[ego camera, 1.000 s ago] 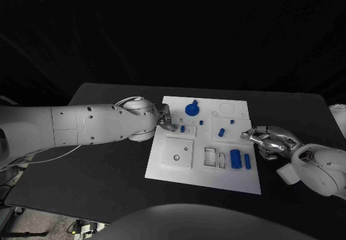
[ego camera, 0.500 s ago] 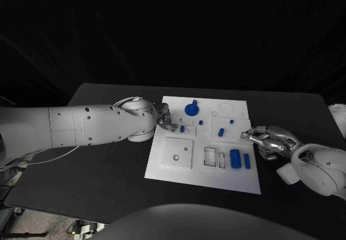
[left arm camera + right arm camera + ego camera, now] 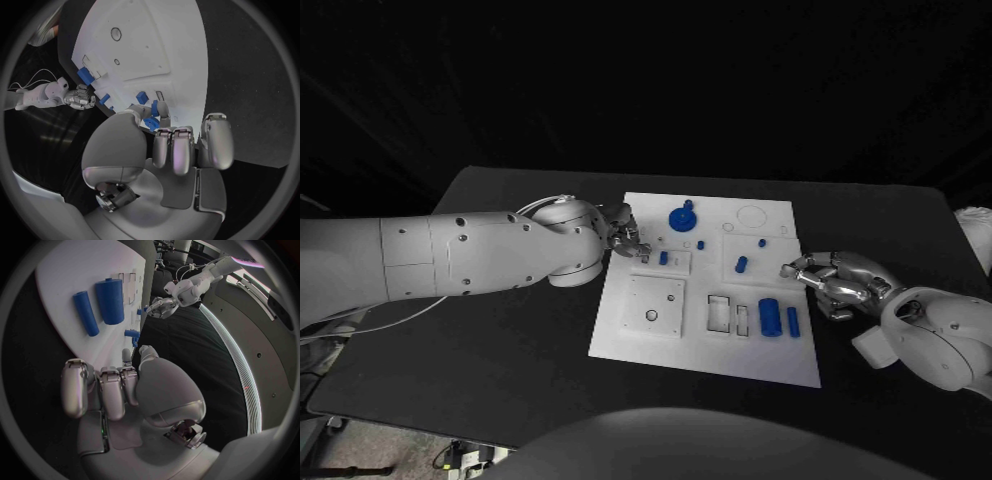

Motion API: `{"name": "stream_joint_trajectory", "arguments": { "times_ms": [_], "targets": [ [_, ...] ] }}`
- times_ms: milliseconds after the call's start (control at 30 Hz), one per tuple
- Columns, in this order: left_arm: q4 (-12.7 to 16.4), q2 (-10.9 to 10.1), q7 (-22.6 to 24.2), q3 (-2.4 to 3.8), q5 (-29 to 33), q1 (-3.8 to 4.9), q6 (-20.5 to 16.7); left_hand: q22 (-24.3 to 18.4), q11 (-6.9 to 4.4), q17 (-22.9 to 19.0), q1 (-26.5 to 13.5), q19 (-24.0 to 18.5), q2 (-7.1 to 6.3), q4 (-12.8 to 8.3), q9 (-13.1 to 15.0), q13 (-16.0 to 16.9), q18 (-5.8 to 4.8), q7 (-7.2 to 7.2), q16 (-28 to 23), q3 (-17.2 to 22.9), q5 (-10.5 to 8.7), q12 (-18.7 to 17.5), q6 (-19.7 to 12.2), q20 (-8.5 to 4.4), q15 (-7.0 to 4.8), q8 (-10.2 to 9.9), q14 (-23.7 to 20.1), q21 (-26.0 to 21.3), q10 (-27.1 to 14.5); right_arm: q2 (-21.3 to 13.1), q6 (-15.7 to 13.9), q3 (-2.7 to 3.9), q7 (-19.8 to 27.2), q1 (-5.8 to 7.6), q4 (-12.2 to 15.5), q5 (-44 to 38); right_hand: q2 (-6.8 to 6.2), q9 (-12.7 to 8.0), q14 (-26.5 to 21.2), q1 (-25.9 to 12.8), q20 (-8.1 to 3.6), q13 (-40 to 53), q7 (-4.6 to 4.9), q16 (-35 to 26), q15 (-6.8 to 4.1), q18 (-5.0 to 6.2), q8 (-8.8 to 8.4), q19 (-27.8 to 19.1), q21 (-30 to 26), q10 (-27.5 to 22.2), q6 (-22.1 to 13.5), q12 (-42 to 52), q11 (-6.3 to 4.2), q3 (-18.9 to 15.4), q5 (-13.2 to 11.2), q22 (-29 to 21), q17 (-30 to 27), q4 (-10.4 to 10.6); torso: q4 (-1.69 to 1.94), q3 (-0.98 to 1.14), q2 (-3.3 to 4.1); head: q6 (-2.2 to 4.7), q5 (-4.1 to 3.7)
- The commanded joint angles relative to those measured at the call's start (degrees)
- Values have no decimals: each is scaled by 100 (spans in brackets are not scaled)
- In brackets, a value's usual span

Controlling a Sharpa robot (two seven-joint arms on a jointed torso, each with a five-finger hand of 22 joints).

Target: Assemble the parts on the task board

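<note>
Board (image 3: 708,345) lies mid-surface (image 3: 502,340), so both arms reach it. Your left robot hand (image 3: 625,236) pinches a small blue part (image 3: 150,123) at the board's left edge, likely for seating. Your right robot hand (image 3: 831,277) rests clenched, empty, at the right edge. Two blue cylinders (image 3: 770,317) lie near-right.

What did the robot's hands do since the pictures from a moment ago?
The left arm shifted a little toward the left side of the table, and the left hand stayed at the task board's left edge, near a small blue part. Whether it pinches a part cannot be told. The right hand stayed curled by the board's right edge. The blue cylinders and the blue knob did not move.
</note>
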Motion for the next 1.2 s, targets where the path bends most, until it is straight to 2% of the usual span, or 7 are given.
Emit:
{"name": "stream_joint_trajectory", "arguments": {
  "times_ms": [33,433,467,533,600,933,1200],
  "targets": [
    [76,-20,33,-4,-94,1,-126,1185,-35,1506,70,162,13,45,5,1507,63,4,14,-1,-132,13,-50,-51,-38,15,614,20,616,4,75,-1,25,-6,-1,-34,6,-7,476,50,4,583,6,-19,-28,18,-23,-47,-19,902,5,-37,-263,34,28,1083,1311,9,0,1,1,1,-1],
    [319,-95,-402,-12,-515,-1,-182,1178,-17,1506,120,153,126,74,-5,1507,68,24,14,17,-651,13,-103,-38,-23,3,614,-9,616,6,53,-1,18,-7,1,-34,6,-7,476,50,4,583,6,-19,-28,18,-23,-47,-19,902,5,-37,-263,34,28,1083,1311,9,-4,3,2,1,-6],
    [341,-104,-447,-12,-536,-2,-193,1177,-17,1506,149,152,144,74,-8,1507,69,26,14,55,-810,13,-119,-37,-22,-1,614,-13,616,6,50,-1,16,-7,3,-34,6,-7,476,50,4,583,6,-19,-28,18,-23,-47,-19,902,5,-37,-263,34,28,1083,1311,9,-4,3,3,1,-8],
    [384,-121,-520,-12,-573,-7,-223,1176,-15,1506,220,151,181,83,-20,1507,70,30,14,234,-1397,13,-156,-36,-20,-16,614,-18,616,5,45,-1,13,-7,4,-34,6,-7,476,50,4,583,6,-19,-28,18,-23,-47,-19,902,5,-37,-263,34,28,1083,1311,9,-4,3,4,1,-13],
    [421,-134,-586,-13,-614,-20,-267,1176,-8,1506,229,151,164,92,-35,1507,70,40,14,462,-1850,13,-164,-30,-12,-20,614,-22,616,6,39,-1,10,-7,3,-35,6,-8,476,51,4,583,6,-20,-27,19,-24,-48,-20,902,4,-37,-263,37,28,1083,1310,9,0,2,5,1,-16],
    [448,-110,-701,-14,-719,-114,-293,1171,3,1506,176,146,128,91,-41,1507,74,47,14,628,-1995,13,-161,-21,-6,-10,614,-41,616,7,31,-1,7,-7,1,-35,4,-8,472,55,4,583,7,-22,-27,20,-25,-54,-28,902,1,-37,-263,46,28,1080,1304,9,0,-3,4,1,-19],
    [433,-62,-667,-14,-743,-140,-375,1170,10,1506,80,147,99,100,-44,1507,74,59,14,691,-2074,13,-157,-17,-2,-2,614,-44,616,9,32,-1,7,-7,0,-35,4,-8,472,55,4,583,7,-22,-27,20,-25,-54,-28,902,1,-37,-263,46,28,1080,1304,9,2,-2,8,1,-9]
  ]
}}
